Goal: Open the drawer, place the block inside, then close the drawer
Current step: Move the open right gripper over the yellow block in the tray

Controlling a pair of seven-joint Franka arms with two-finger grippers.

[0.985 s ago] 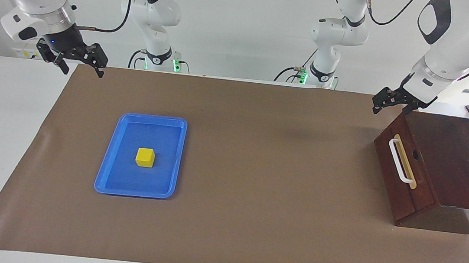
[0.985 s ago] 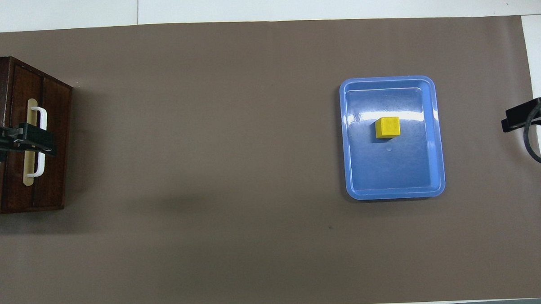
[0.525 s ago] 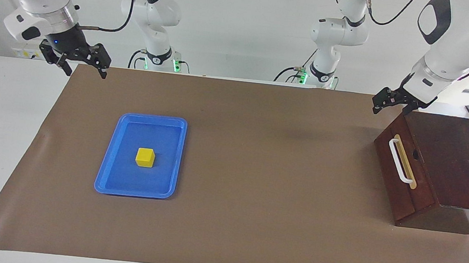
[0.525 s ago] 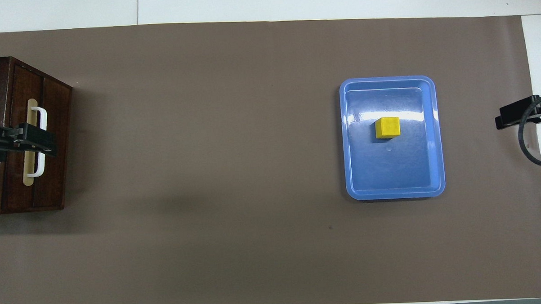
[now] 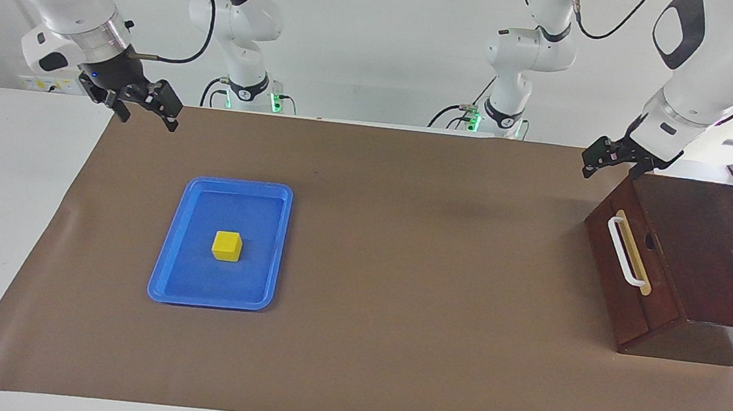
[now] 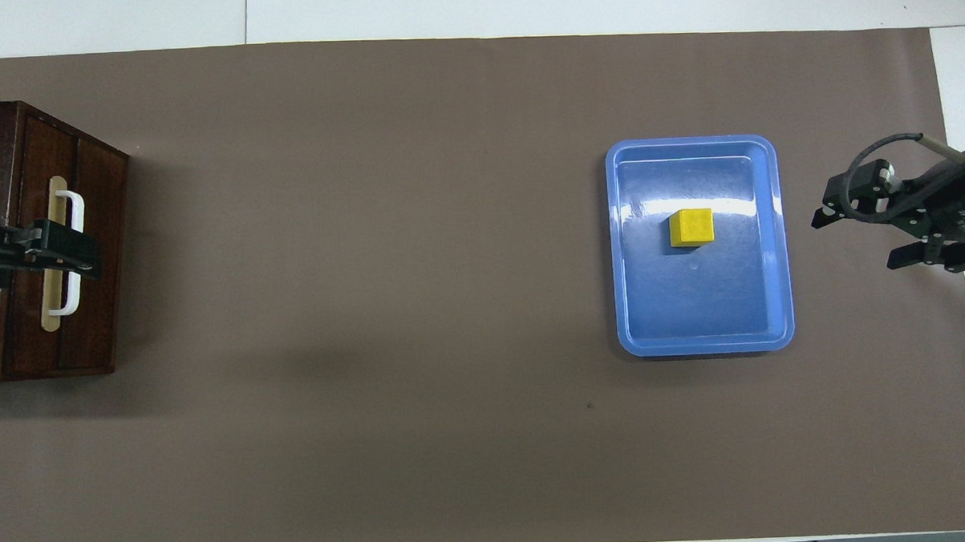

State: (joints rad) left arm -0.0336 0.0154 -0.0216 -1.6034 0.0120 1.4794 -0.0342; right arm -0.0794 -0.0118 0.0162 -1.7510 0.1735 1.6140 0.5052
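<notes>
Brown mat (image 5: 400, 270) covers most of the white table (image 5: 5, 208), w/ a plain pale wall at the robots' end. Facing view shows both arms nearly whole, plus height: left gripper (image 5: 611, 160) hangs up in the air over the mat by the wooden box's (image 5: 708, 255) upper corner, touching nothing. Overhead view only gives its black tip (image 6: 44, 254), which there overlaps the white handle (image 6: 72, 253), so looks like contact but isn't. Right gripper (image 5: 148, 111) is raised over the mat edge at the right arm's end; overhead shows its two fingers (image 6: 826, 217) spread apart, released, nothing btwn them. Left gripper's jaws also stand apart, empty.

Containers: drawer (image 5: 628, 274) sits fully shut in the box at the left arm's end, front facing the table middle, handle on a tan strip; inside not visible. Blue tray (image 5: 173, 260) lies toward the right arm's end, well apart from the box. Block (image 5: 226, 246) rests in the tray, about mid-tray, clear of the rim; only thing in it.
</notes>
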